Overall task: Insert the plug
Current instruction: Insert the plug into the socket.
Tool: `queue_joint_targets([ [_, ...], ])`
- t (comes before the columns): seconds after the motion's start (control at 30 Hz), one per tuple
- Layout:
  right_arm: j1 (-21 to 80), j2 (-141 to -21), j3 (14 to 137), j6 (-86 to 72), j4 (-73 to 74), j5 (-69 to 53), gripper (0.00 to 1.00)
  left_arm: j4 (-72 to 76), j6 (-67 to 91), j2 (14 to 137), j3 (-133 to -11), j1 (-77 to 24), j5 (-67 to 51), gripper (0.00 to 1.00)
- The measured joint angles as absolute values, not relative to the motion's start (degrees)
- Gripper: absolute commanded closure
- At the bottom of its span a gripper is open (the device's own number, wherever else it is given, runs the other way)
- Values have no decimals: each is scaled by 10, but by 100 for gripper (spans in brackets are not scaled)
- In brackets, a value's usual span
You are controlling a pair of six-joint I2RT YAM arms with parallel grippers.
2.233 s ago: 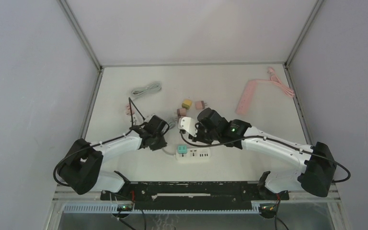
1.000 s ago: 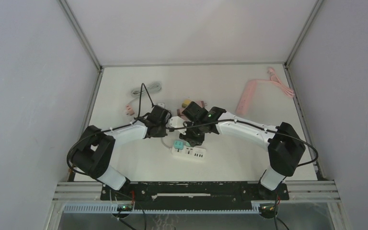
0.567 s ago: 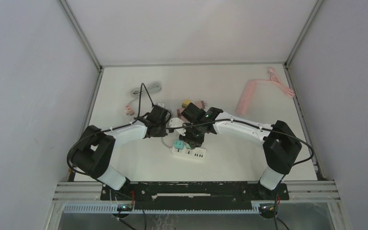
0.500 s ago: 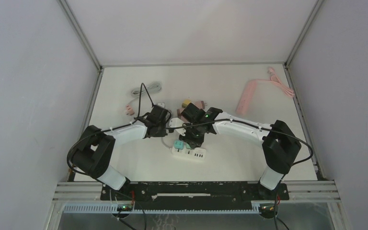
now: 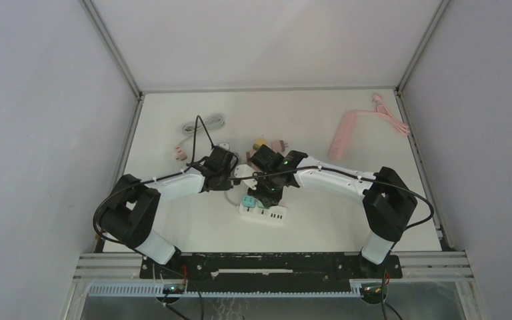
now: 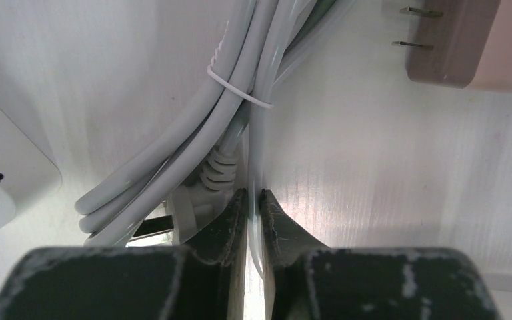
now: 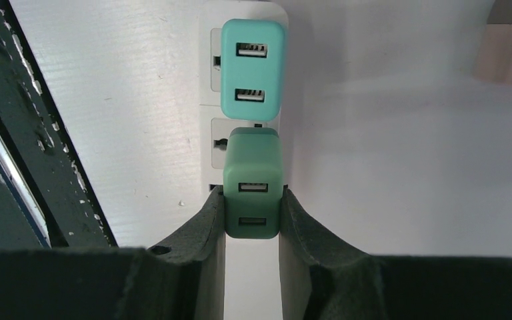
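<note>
Grey cord (image 6: 261,133), left of the white power strip (image 7: 210,133): the left gripper (image 6: 253,200) is pressed almost together and pinches one strand of it. The pinch point is just beside a bundle of grey cable (image 6: 200,147) bound with a tie. Whether this strand is the strip's own lead cannot be told.

At the white power strip:
- A teal USB charger (image 7: 253,67) is already seated in the end socket.
- The dark green plug (image 7: 253,180) is pinched by its two sides in the right gripper (image 7: 252,200). It sits directly over the next socket, just beside the teal USB charger.
- The prongs are hidden under the plug body, so seating depth cannot be confirmed.

Progress (judgement): pickup and alignment appear complete. Remaining steps are to press the plug fully home, check that it sits flush, then release.

Surroundings:
- A brown-pink adapter (image 6: 460,43) lies on the desk (image 7: 407,167) near the cord, prongs exposed.
- A yellow adapter (image 5: 259,143) lies beyond the strip.
- A pink power strip (image 5: 344,133) lies well apart to the right.

Obstruction (judgement): the teal USB charger leaves little clearance along the strip. The loose adapters are not in the insertion path
</note>
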State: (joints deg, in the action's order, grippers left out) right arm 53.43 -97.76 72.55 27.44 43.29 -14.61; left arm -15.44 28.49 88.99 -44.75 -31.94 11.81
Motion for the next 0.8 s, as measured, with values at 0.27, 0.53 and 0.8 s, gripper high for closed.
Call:
queue_joint_targets([
  [0.27,540,-986,726,265,426,-131,100,-154,285,890,-448,-319,117,86],
  [0.53,544,-994,726,261,425,-121,100,-154,286,890,-448,-319,117,86],
  [0.8,554,-995,727,254,422,-105,100,-154,287,890,-448,-315,114,86],
])
